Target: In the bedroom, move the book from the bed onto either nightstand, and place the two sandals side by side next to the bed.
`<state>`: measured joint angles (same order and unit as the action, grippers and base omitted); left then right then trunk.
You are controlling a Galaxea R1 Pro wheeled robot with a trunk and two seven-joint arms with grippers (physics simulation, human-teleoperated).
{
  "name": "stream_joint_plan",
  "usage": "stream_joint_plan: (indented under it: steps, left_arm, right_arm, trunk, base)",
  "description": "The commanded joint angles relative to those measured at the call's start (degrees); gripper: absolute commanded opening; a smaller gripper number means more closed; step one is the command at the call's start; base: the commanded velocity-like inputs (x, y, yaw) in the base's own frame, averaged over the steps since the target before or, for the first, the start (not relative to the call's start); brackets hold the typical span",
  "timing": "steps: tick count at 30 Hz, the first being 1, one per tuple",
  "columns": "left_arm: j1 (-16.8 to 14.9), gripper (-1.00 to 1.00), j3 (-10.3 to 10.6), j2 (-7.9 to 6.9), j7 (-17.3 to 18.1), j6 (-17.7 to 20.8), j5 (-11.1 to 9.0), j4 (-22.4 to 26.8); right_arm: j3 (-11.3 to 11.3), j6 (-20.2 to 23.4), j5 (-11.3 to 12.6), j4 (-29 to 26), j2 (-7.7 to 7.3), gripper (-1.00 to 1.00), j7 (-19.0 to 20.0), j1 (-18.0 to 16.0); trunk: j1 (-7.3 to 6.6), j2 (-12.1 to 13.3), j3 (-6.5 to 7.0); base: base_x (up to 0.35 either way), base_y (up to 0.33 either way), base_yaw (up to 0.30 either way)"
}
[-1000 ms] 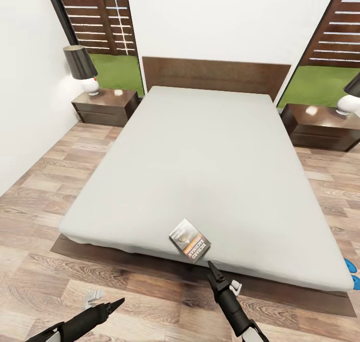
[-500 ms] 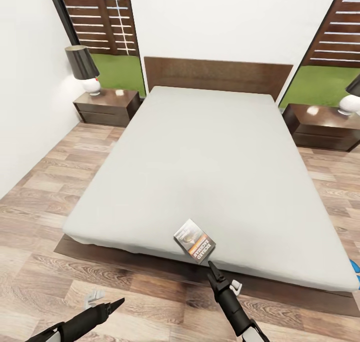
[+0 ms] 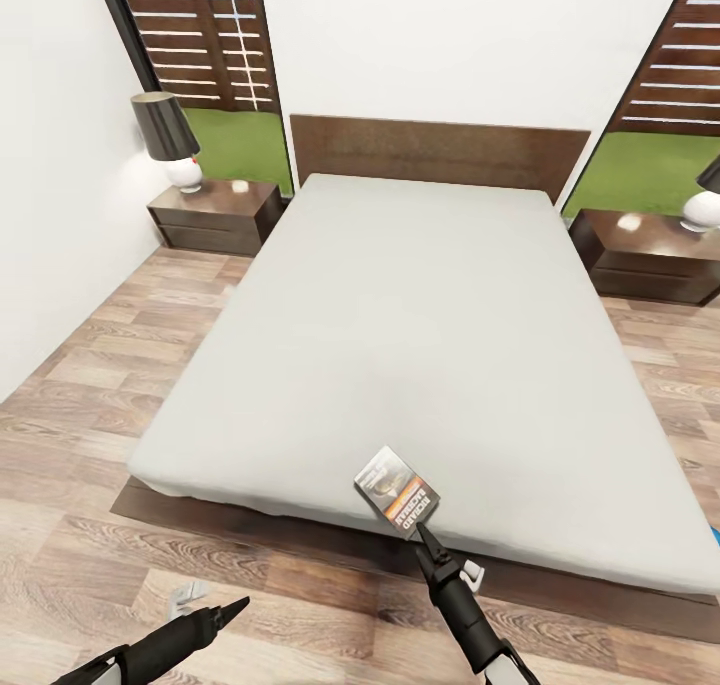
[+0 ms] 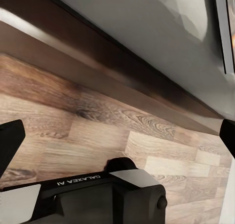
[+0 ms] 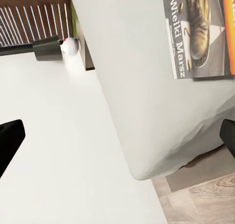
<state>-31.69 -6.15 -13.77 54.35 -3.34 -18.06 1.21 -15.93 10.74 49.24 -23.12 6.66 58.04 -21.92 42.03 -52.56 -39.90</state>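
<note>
The book (image 3: 397, 490), a dark paperback with orange and white lettering, lies flat on the bed (image 3: 420, 345) at the mattress's near edge. My right gripper (image 3: 422, 537) hovers open just short of that edge, its tip pointing at the book. In the right wrist view the book (image 5: 200, 33) lies ahead on the pale mattress, at the top right. My left gripper (image 3: 236, 605) hangs open over the floor in front of the bed frame (image 4: 98, 57). A sliver of blue sandal (image 3: 716, 537) shows at the picture's right edge.
One nightstand (image 3: 215, 210) with a black-shaded lamp (image 3: 165, 135) stands left of the headboard, another nightstand (image 3: 650, 255) with a lamp stands right of it. Wood-plank floor (image 3: 120, 365) runs along both sides of the bed. A white wall closes the left side.
The whole view has shifted a little, so the camera moved. The book now sits closer to my right gripper's tip. Both arms hold the same pose.
</note>
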Motion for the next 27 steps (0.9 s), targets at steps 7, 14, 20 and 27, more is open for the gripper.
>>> stream_joint_plan:
  steps: [7, 14, 20, 27]
  left_arm:
    - [0.0, 1.0, -0.4, 0.05, 0.1, -0.3, 0.5, -0.1]
    - [0.0, 1.0, -0.4, 0.06, 0.1, -0.3, 0.5, -0.1]
    - [0.0, 1.0, -0.4, 0.06, 0.1, -0.3, 0.5, -0.1]
    - [0.0, 1.0, -0.4, 0.06, 0.1, -0.3, 0.5, -0.1]
  right_arm:
    - [-0.2, 0.7, 0.3, -0.1, 0.02, 1.0, 0.2, 0.0]
    - [-0.2, 0.7, 0.3, -0.1, 0.06, 1.0, 0.2, 0.0]
    - [-0.2, 0.7, 0.3, -0.1, 0.05, 1.0, 0.2, 0.0]
    - [-0.2, 0.7, 0.3, -0.1, 0.07, 1.0, 0.2, 0.0]
  trunk:
    - [1.1, -2.0, -0.94]
    - [2.64, -4.8, -2.19]
    - [3.96, -7.3, -3.27]
    - [5.5, -10.1, -4.53]
  base:
    - [0.0, 0.0, 0.0]
    - [0.0, 0.0, 0.0]
    - [0.0, 0.0, 0.0]
    - [0.0, 0.0, 0.0]
